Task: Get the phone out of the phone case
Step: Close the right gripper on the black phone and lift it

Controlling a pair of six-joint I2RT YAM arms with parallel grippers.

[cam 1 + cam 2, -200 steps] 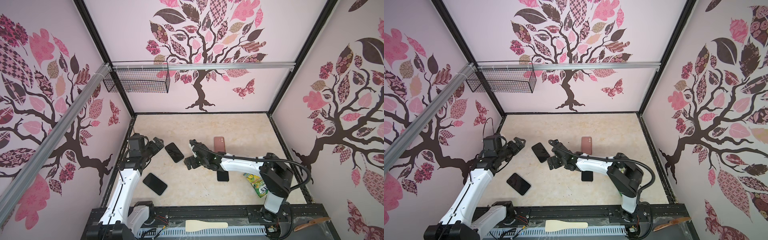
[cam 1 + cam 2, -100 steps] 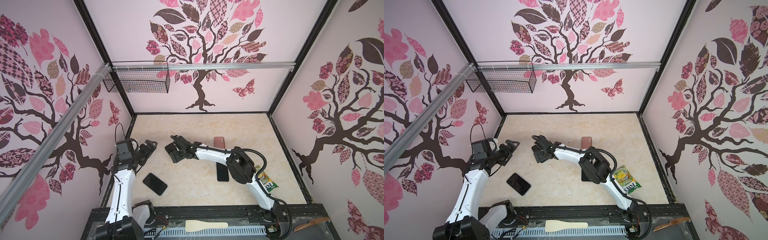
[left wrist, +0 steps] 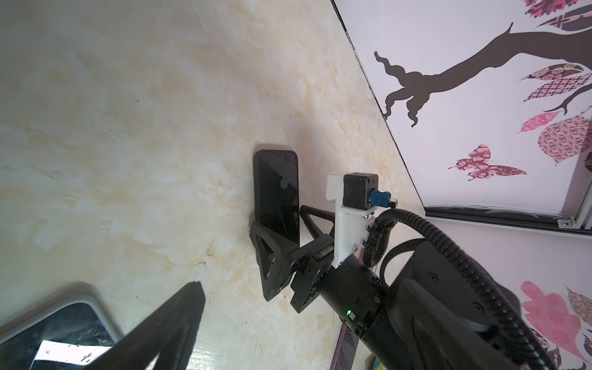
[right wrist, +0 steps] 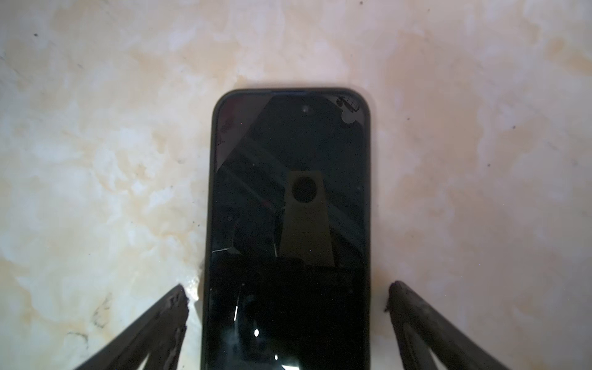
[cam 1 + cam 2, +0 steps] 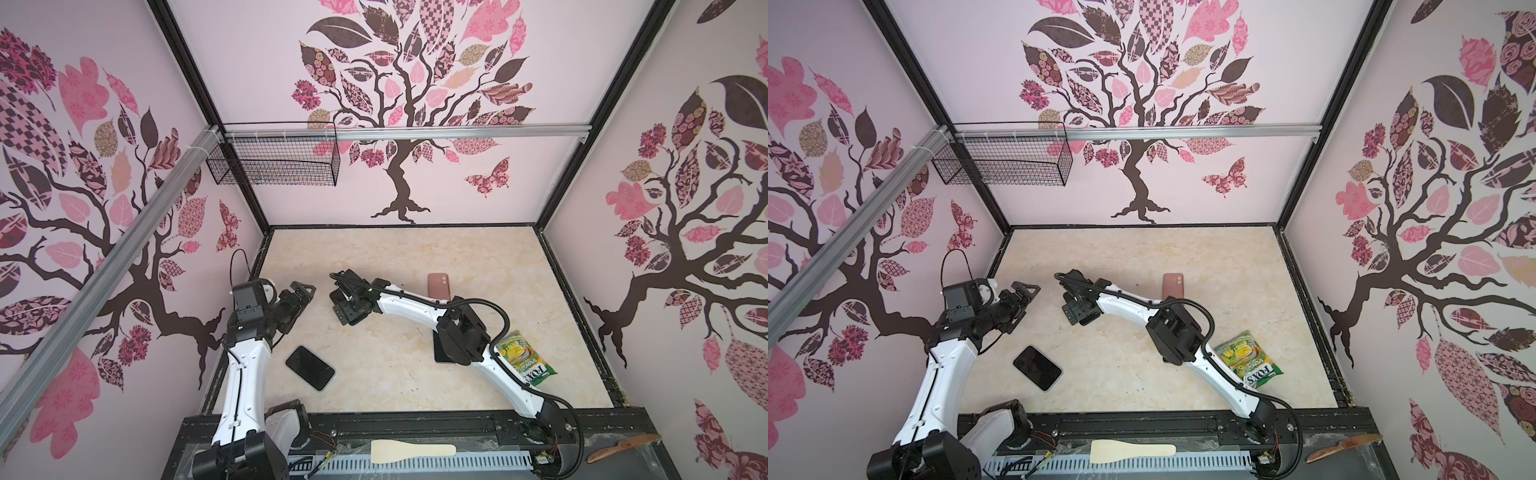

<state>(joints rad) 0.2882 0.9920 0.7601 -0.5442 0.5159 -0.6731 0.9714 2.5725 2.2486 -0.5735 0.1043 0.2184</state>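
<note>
- Shifted leftward across the bench since a second ago: right pincer, now low over the phone; left arm drawn slightly back toward the left wall.
- Nearest, on the front rail: pale spatula.
- Just behind, flat on the bench: bare black handset, screen up, beside the left arm; green snack packet close against the right arm.
- Mid-bench, at the left: left pincer spread, holding nothing, pointing toward the right pincer and apart from it.
- Mid-bench, at the centre: right pincer spread wide, straddling the lower end of the phone; fingertips on either side, a strip of bench showing between each tip and the phone case; no grip.
- Phone flat, dark screen up, seated in the black phone case; mostly hidden under the right pincer in both top views.
- Farther back: pink handset, back up, lower end hidden behind the right arm.
- On the back wall: wire basket.
</note>
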